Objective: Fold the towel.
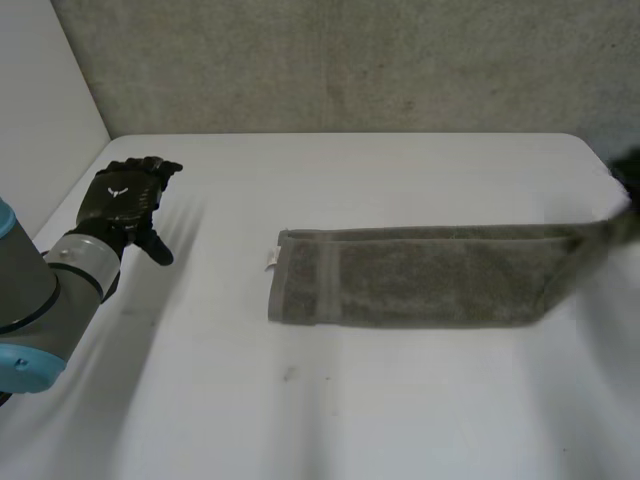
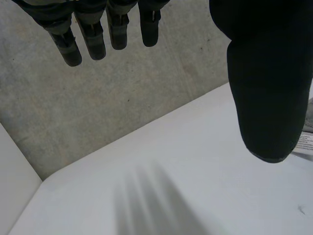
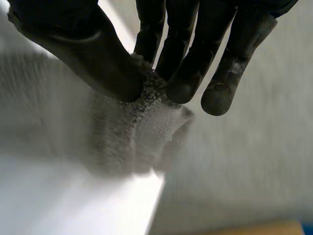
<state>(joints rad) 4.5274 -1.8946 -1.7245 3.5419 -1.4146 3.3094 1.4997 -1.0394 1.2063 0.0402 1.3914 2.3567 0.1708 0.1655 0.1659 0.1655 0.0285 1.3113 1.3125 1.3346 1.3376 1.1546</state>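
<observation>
Right hand (image 3: 98,54) pinches the towel (image 1: 420,278) by one end.
That thin pinch may slip; left hand (image 1: 125,195) hangs spread, well off the towel.

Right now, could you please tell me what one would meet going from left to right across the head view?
Left hand, fingers open → towel, a long strip on the table → right hand, pinching the towel's raised corner.

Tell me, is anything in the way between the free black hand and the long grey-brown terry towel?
Nothing visible. Only bare white table lies between the open left hand and the labelled end of the grey-brown terry towel. The right hand pinches its other end.
</observation>
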